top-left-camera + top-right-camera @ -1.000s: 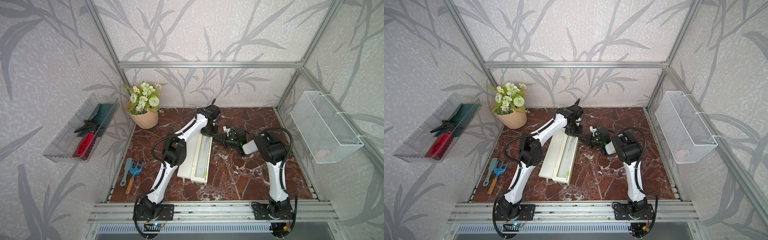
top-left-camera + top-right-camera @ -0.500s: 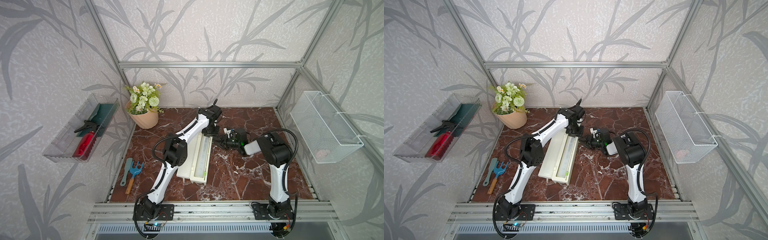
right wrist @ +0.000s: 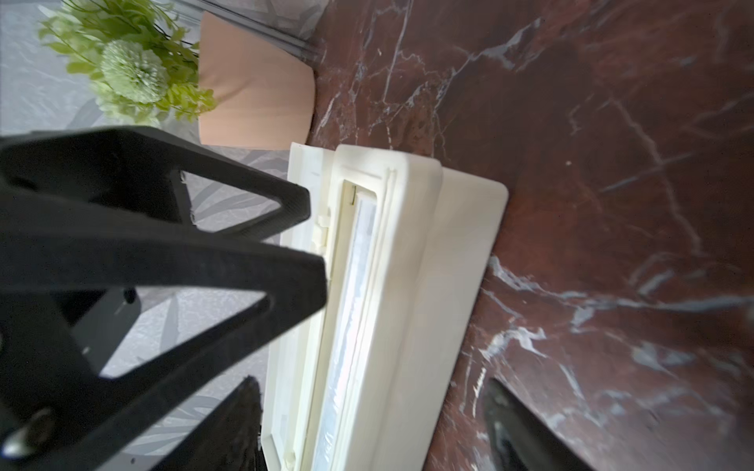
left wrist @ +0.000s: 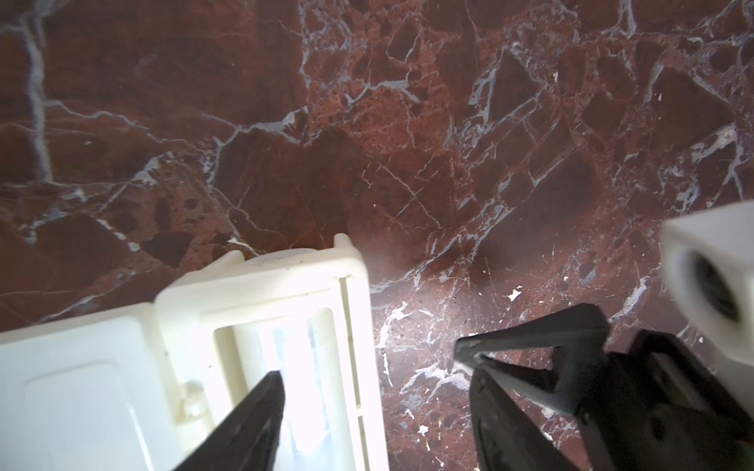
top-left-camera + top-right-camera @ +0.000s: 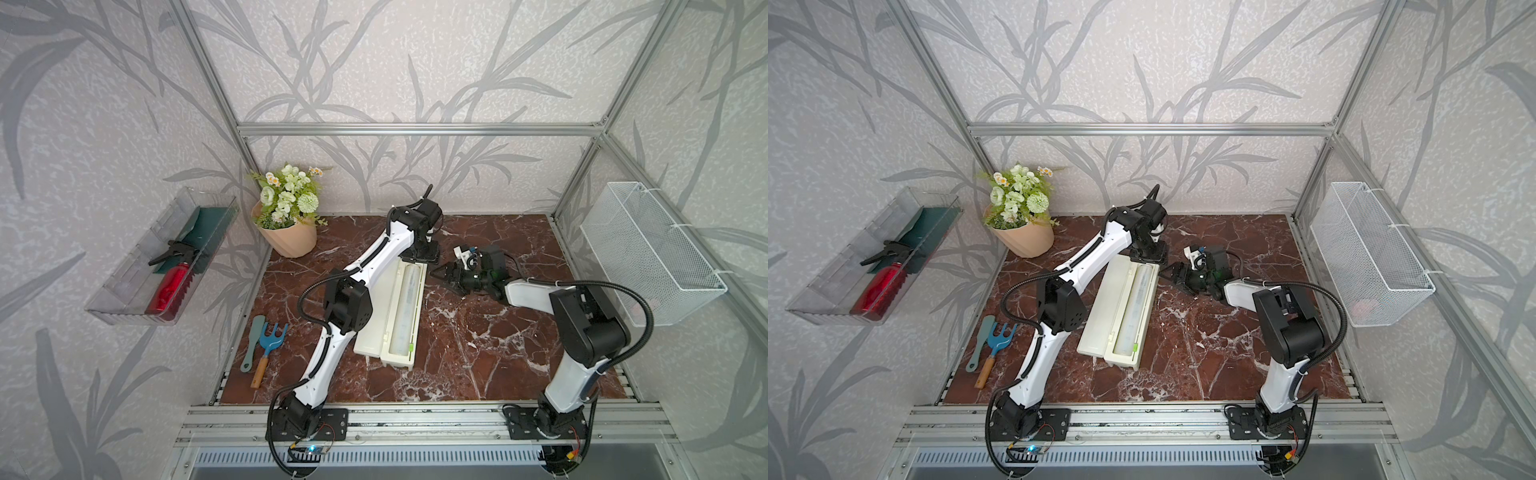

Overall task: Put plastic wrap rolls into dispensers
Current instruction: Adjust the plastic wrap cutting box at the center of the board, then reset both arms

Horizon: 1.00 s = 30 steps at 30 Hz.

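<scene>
**Roll seated, lid open.** The long, slim roll of translucent whitish plastic wrap (image 5: 405, 309) lies lengthwise in the trough of the long cream-white plastic dispenser box (image 5: 400, 360). The box rests on the red-brown marble counter (image 5: 478, 353), and its hinged lid (image 5: 373, 330) lies flat beside the trough, on the side toward my left arm.

My left end effector (image 5: 422, 254) hangs over the far end of the box, fingers apart and holding nothing. Its wrist view shows one finger (image 4: 245, 424) above the roll's end. My right end effector (image 5: 443, 279) sits low just beside the same far corner, also spread and empty.

I judge the roll to be in place, so closing the lid is the step in hand. The next move calls for a finger under the lid's free long edge, a swing about the hinge over the roll, and a press down until it shuts, with the box kept from sliding.

In the way: my own left forearm crosses above the open lid in both top views and would have to clear it. The two end effectors also crowd one corner.

Well apart and no hindrance:
- a peach pot of white-green flowers (image 5: 291, 239)
- a blue toy rake (image 5: 272, 338) and a grey-green trowel (image 5: 252, 343) on my left side
- a clear wall tray (image 5: 124, 291) with a red spray bottle (image 5: 170, 289)
- a white wire-mesh basket (image 5: 648, 249)
</scene>
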Each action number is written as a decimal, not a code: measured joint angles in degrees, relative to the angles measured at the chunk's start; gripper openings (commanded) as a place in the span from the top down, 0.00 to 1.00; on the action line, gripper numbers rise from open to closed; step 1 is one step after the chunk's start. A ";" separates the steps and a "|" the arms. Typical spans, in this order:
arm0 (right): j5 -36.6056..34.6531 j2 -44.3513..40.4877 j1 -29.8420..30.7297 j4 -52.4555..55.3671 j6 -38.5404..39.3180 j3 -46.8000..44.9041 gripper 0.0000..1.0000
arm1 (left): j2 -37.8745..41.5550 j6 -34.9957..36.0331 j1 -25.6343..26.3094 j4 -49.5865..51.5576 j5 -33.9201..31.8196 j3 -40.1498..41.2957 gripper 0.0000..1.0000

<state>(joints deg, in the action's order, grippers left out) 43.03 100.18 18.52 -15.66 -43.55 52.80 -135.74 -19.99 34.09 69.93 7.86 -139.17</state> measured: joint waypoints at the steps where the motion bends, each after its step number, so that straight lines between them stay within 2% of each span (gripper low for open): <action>1: -1.81 -2.21 0.00 3.56 2.38 0.37 0.01 | 1.64 0.35 -0.17 -0.20 -0.72 1.68 0.14; 2: -3.74 -4.55 -0.04 6.69 5.11 0.79 0.01 | 3.87 0.85 -0.44 -0.81 -1.38 4.26 0.03; 3: -5.33 -6.58 -0.09 9.01 7.08 1.20 0.01 | 6.16 1.07 -0.70 -1.60 -1.90 7.02 0.01; 8: -13.33 -16.41 -1.79 16.68 15.67 1.90 0.01 | 21.88 1.57 -4.00 -9.60 -4.96 26.49 0.01; 12: -18.93 -19.85 -4.22 18.69 19.04 1.25 0.01 | 31.80 2.56 -7.80 -17.51 -6.60 40.19 0.01; 18: -31.08 -24.96 -5.77 18.91 26.51 -4.72 0.01 | 45.94 7.61 -13.05 -36.02 -9.94 66.97 0.01; 23: -40.81 -29.27 -6.56 14.62 33.29 -12.48 0.01 | 58.64 13.44 -17.00 -52.76 -13.05 87.89 0.01; 30: -51.23 -31.74 -6.86 0.00 41.99 -24.24 0.01 | 66.95 17.99 -25.35 -70.49 -14.32 102.86 0.01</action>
<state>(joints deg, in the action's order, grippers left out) -8.21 68.45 11.66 -15.66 -1.56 28.56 -68.79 -2.00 8.73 -0.56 -6.46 -36.32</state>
